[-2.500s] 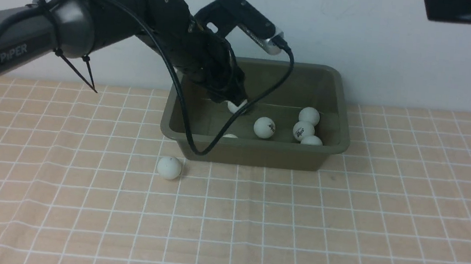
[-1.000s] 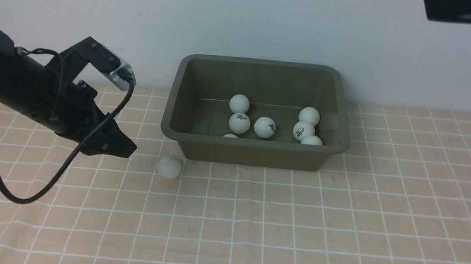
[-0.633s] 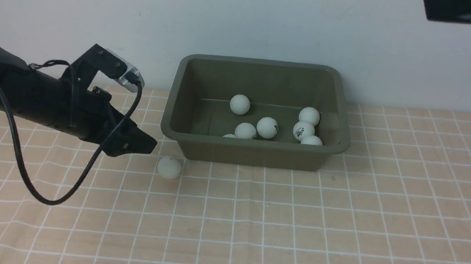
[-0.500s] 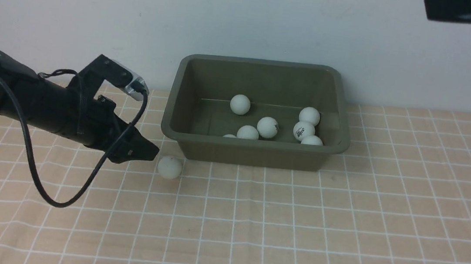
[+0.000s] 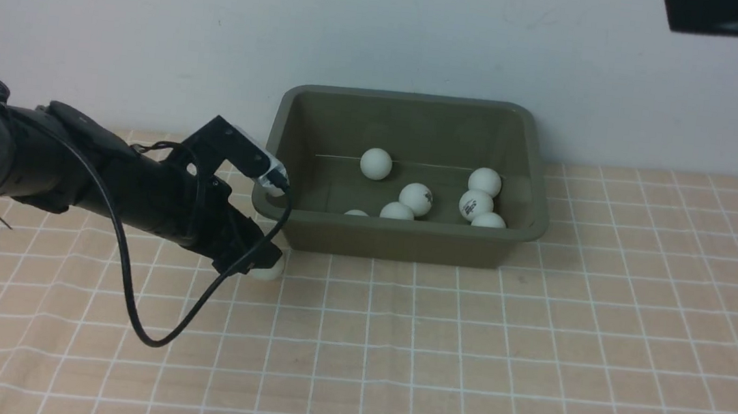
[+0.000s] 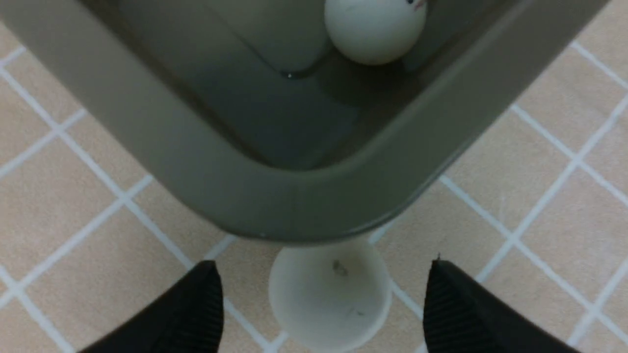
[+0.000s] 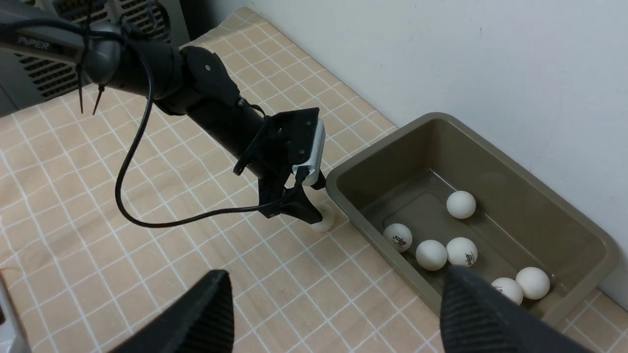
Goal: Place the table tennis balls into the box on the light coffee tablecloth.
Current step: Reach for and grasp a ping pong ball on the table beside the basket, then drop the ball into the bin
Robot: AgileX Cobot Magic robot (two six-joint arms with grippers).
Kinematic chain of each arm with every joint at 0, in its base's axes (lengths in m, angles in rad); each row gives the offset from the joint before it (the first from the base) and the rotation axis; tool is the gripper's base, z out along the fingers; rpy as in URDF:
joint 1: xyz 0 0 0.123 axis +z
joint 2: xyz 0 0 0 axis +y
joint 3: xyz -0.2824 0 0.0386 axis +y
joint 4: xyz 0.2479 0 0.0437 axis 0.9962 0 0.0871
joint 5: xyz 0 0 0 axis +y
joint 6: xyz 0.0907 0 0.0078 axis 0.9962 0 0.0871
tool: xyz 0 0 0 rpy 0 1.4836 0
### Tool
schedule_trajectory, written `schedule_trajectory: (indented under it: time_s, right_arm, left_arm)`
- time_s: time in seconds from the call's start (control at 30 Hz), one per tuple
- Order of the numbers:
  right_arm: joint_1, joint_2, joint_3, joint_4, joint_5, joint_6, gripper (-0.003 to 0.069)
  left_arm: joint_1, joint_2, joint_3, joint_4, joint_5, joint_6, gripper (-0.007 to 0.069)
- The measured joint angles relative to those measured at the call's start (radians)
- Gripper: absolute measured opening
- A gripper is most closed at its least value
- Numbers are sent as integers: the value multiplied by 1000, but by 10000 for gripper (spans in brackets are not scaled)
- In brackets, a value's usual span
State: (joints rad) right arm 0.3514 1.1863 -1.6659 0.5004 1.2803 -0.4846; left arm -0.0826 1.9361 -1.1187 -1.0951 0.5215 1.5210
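Front cam: left claw (image 5: 260, 259) covers most of the loose ball (image 5: 271, 273); box (image 5: 406, 242) rim hides all but the top of the near-wall ball (image 5: 356, 212). Left wrist cam: loose ball and claw fingers cropped at the frame edge. Right claw (image 7: 338, 299) cropped too. Ball print unreadable.

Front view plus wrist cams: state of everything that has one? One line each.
left gripper, open, jaws either side of the loose ball, not closed on it.
right gripper, open, empty, raised above the tablecloth.
loose ball, on the tablecloth, outside the box at its near left corner.
balls in the box, seven, resting on its floor.
box, upright on the tablecloth.
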Motion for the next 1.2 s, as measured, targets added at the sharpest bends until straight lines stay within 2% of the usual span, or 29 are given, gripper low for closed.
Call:
schedule_trajectory:
  time_s: [0.2, 0.27, 0.37, 0.4, 0.63, 0.8, 0.93, 1.0, 1.13, 1.2]
  right_arm:
    - [0, 0, 0, 0, 0, 0, 512]
    - [0, 0, 0, 0, 0, 0, 512]
    - [0, 0, 0, 0, 0, 0, 512]
    - [0, 0, 0, 0, 0, 0, 512]
    - [0, 0, 0, 1, 0, 0, 512]
    - [0, 0, 0, 3, 0, 0, 512]
    - [0, 0, 0, 4, 0, 0, 512]
    - [0, 0, 0, 4, 0, 0, 512]
    - [0, 0, 0, 4, 0, -1, 512]
    - [0, 0, 0, 4, 0, -3, 512]
  left_arm:
    - [0, 42, 0, -4, -8, 5, 448]
    - [0, 45, 0, -8, -8, 13, 407]
    - [0, 46, -1, -36, -8, 52, 271]
    - [0, 46, -1, -41, -8, 67, 255]
    - [0, 42, -1, -17, 2, 64, 260]
    - [26, -57, 0, 112, 32, -62, 260]
    - [74, -210, 0, 212, 63, -213, 260]
    - [90, -267, -3, 229, 83, -242, 260]
    - [96, -308, -37, 217, 132, -240, 260]
    - [85, -294, -77, 158, 144, -201, 260]
